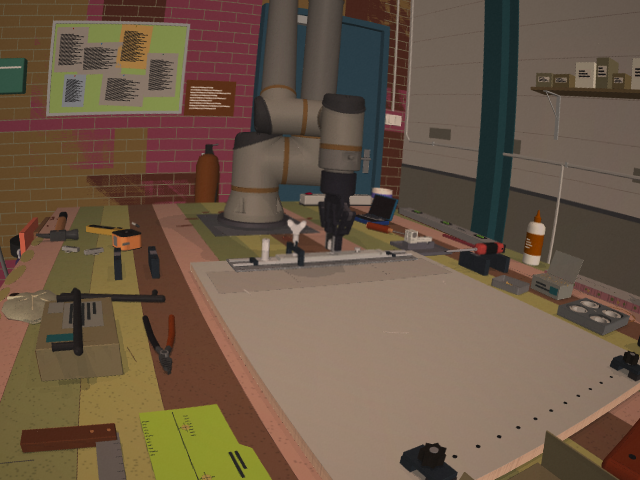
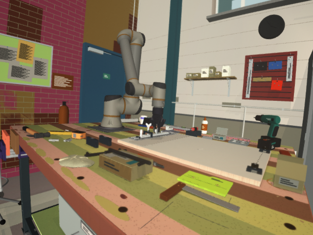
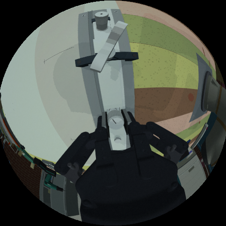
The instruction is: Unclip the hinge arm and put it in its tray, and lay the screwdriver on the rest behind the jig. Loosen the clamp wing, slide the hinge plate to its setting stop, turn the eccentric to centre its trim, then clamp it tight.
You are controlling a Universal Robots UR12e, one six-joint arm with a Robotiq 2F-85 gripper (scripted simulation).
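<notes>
My gripper (image 1: 335,243) (image 2: 156,131) (image 3: 116,117) points straight down onto the grey jig rail (image 1: 320,257) at the far edge of the large board. Between its fingers stands the knurled eccentric knob (image 3: 114,118), whose slot mark runs from upper left to lower right in the wrist camera. Further along the hinge plate (image 3: 108,76) the pale clamp wing (image 1: 295,228) (image 3: 108,47) sits over a black cross bar (image 3: 106,58), with a round setting stop post (image 3: 101,19) (image 1: 265,248) beyond it. The red-handled screwdriver (image 1: 478,248) lies on a black rest right of the jig. My gripper is closed on the eccentric knob.
The large pale board (image 1: 413,351) fills the bench middle, with black clamps (image 1: 429,457) at its near edge. My arm's base (image 1: 256,181) stands behind the jig. A glue bottle (image 1: 534,238), small trays (image 1: 592,312) and a level lie to the right; pliers (image 1: 161,341) and a box (image 1: 77,336) lie left.
</notes>
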